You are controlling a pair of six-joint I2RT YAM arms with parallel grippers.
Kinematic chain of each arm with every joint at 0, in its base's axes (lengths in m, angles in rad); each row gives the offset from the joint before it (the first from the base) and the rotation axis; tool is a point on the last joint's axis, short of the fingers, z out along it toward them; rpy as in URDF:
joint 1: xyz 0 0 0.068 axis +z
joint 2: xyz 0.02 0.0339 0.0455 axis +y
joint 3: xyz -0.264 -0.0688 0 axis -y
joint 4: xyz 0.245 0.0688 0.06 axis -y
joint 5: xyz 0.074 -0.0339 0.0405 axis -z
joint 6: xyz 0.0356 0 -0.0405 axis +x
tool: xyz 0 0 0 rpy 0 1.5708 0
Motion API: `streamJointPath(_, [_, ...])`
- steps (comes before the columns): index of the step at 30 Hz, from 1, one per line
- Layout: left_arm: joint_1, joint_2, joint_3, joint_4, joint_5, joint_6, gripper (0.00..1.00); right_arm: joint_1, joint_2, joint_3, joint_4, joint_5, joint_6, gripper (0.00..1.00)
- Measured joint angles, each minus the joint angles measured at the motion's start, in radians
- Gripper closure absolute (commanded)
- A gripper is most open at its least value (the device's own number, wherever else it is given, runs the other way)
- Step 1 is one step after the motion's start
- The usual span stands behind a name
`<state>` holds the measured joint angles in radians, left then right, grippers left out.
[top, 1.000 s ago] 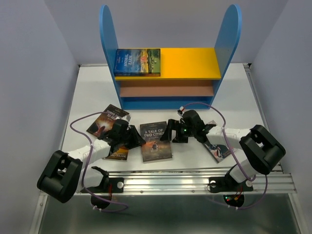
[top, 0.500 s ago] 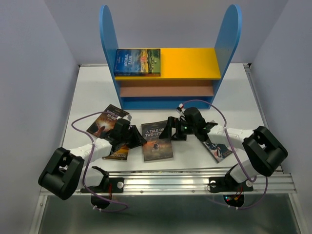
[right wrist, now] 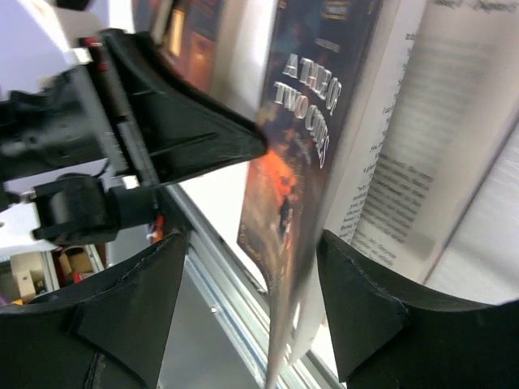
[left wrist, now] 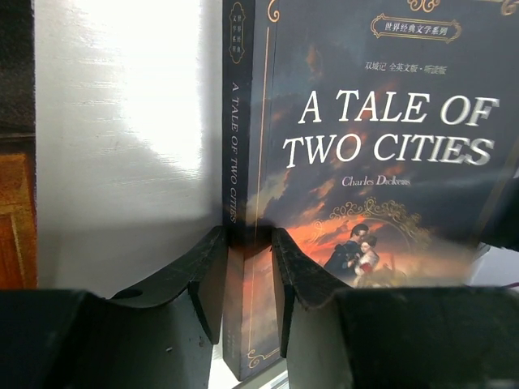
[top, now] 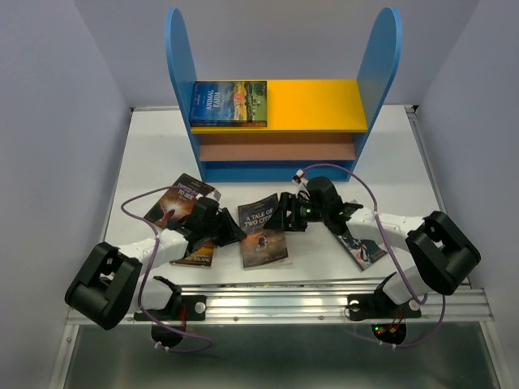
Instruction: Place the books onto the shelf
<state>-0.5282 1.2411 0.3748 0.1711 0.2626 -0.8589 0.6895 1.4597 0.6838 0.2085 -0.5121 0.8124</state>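
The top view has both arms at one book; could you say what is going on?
The left gripper pinches the spine of A Tale of Two Cities, while the right gripper straddles its opposite edge, jaws open, the cover raised off the pages. Animal Farm lies on the yellow board of the shelf; other books lie on the table.

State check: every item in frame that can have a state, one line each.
shelf: upright.
Animal Farm: flat on the shelf's upper board, left end.
A Tale of Two Cities: spine pinched, front cover lifted off the pages.
left tool: shut on that spine.
right tool: open, fingers either side of the lifted cover.
book by left arm: flat on table.
book by right arm: flat, partly under the arm.
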Motion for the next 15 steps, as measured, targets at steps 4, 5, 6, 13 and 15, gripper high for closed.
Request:
streamJointPath(4, [0.0, 0.0, 0.0, 0.002, 0.001, -0.006, 0.66, 0.0, 0.026, 0.004, -0.048, 0.037, -0.016, 0.38])
streamJointPath(5, [-0.001, 0.0, 0.0, 0.002, 0.0, -0.008, 0.66, 0.0, 0.028, 0.004, -0.061, 0.044, -0.02, 0.41])
streamJointPath(6, [-0.001, 0.0, 0.0, 0.002, 0.001, -0.008, 0.66, 0.0, 0.028, 0.004, -0.068, 0.048, -0.027, 0.45])
streamJointPath(13, [-0.001, 0.0, 0.0, 0.003, 0.003, -0.013, 0.61, 0.0, 0.032, 0.006, -0.094, 0.068, -0.049, 0.99])
streamJointPath(15, [-0.001, -0.005, 0.0, 0.0, 0.003, -0.015, 0.5, 0.0, 0.04, 0.008, -0.097, 0.071, -0.059, 0.99])
